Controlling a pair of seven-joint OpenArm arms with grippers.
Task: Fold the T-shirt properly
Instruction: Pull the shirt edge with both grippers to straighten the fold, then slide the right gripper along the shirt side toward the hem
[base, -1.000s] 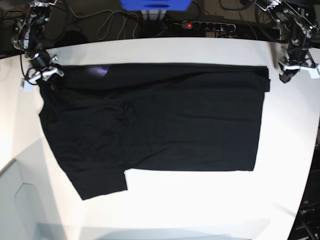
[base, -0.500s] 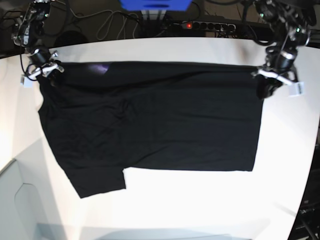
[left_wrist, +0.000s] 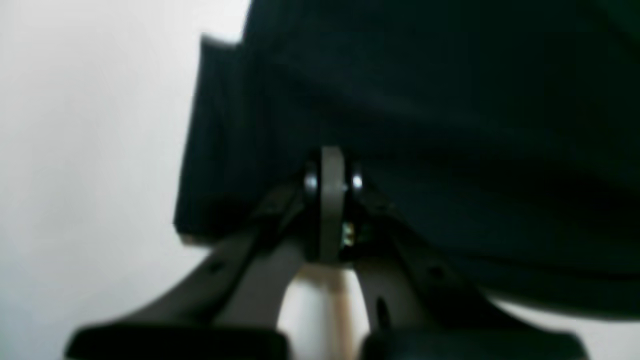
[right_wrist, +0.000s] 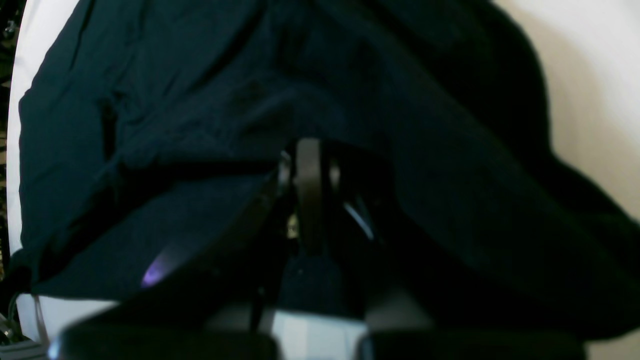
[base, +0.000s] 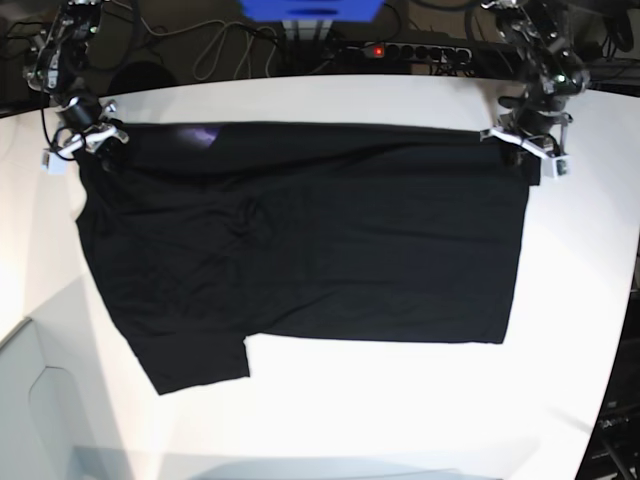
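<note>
The black T-shirt (base: 300, 240) lies spread flat on the white table (base: 400, 400), with one sleeve at the front left. A purple glint (base: 200, 138) shows near its far left edge. My left gripper (base: 522, 150) sits at the shirt's far right corner. In the left wrist view its jaws (left_wrist: 332, 170) are closed together on the black cloth (left_wrist: 450, 125). My right gripper (base: 92, 140) sits at the far left corner. In the right wrist view it (right_wrist: 307, 160) is shut with the cloth (right_wrist: 200, 100) draped around it.
A power strip (base: 405, 50) and cables lie behind the table's far edge, next to a blue object (base: 310, 8). A grey panel (base: 40, 400) stands at the front left. Bare table shows in front of the shirt and to its right.
My left gripper has moved from beside the table's right edge onto the shirt's far right corner. My right gripper has stayed at the far left corner.
</note>
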